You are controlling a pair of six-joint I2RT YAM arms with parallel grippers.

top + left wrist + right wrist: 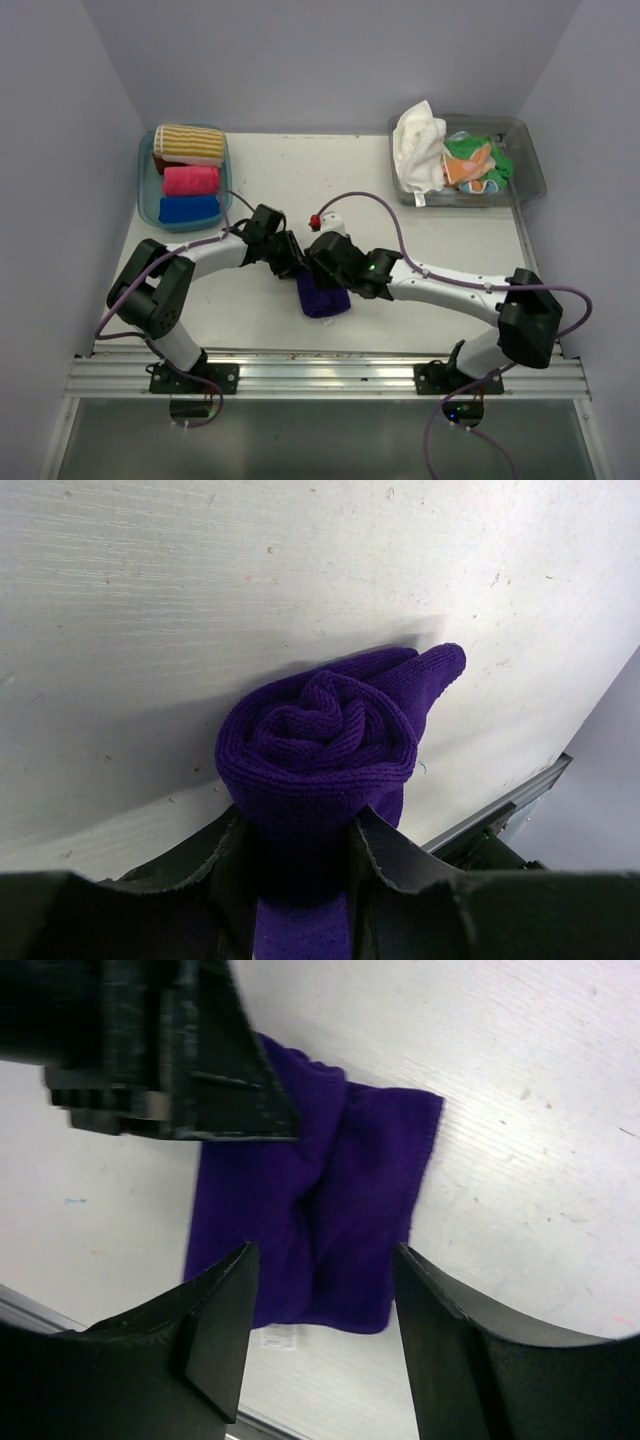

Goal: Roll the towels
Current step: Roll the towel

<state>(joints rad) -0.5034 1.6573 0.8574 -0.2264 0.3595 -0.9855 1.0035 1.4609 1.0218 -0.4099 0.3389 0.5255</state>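
Towels first, big stuff down to small. The white counter (300,170) has a teal plastic tub (145,195) at its far left holding a yellow-striped roll (190,143), a pink roll (190,180) and a blue roll (188,209). A clear plastic tub (530,175) sits at the far right, with a loose white towel (420,145) flopped over its rim and a green and orange heap (478,165) beside it.

The purple microfibre towel (315,745) lies on the counter near the front edge, between the two arms and well apart from both tubs.

My worry is that only one pinch holds it. If it gets carried toward the teal tub, the soft cloth could sag and the roll could spring open from its outer flap. The arms are also crowded right together, so a bump looks possible.

Looks-wise it's a loose, uneven roll, crumpled at the core, with a flap poking out past the far end.

The left tool (300,830) is pinching the roll across its near end. The right tool (320,1280) hangs over it with its jaws spread, touching nothing as far as I can see.
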